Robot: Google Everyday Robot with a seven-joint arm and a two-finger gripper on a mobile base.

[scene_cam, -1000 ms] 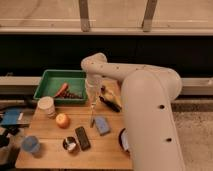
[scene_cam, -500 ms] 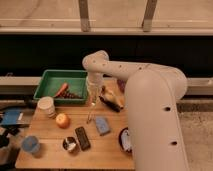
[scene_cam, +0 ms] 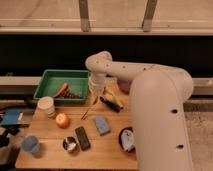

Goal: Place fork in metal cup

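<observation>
- The fork (scene_cam: 89, 109) shows as a thin silvery sliver slanting down and to the left from the gripper (scene_cam: 95, 95), over the middle of the table (scene_cam: 107, 156).
- The gripper's fingers are together, and they seem to be clamped on the fork's upper end. The sliver is faint, so I cannot tell whether its lower tip touches the wood.
- The metal cup (scene_cam: 69, 145) stands nearer and further left, close to the table's near edge and well apart from the fork.
- A black bar (scene_cam: 82, 138) lies just right of the cup. An orange (scene_cam: 62, 120) sits just beyond it, to the left of the fork.
- A blue block (scene_cam: 102, 125) lies right of the fork's tip. A white ribbed cup (scene_cam: 46, 106) and a light-blue cup (scene_cam: 31, 145) stand further left.
- The step in hand looks like the carry to the cup, with the fork not yet over it.
- Done well, it means lifting until the hanging tip clears the orange and the black bar, then travelling near and left.
- The low tip, not the gripper, should be centred over the cup's mouth, because the fork hangs at a slant.
- Lower the tip inside the rim before letting go; the cup is low and could tip if the fork leans on it.
</observation>
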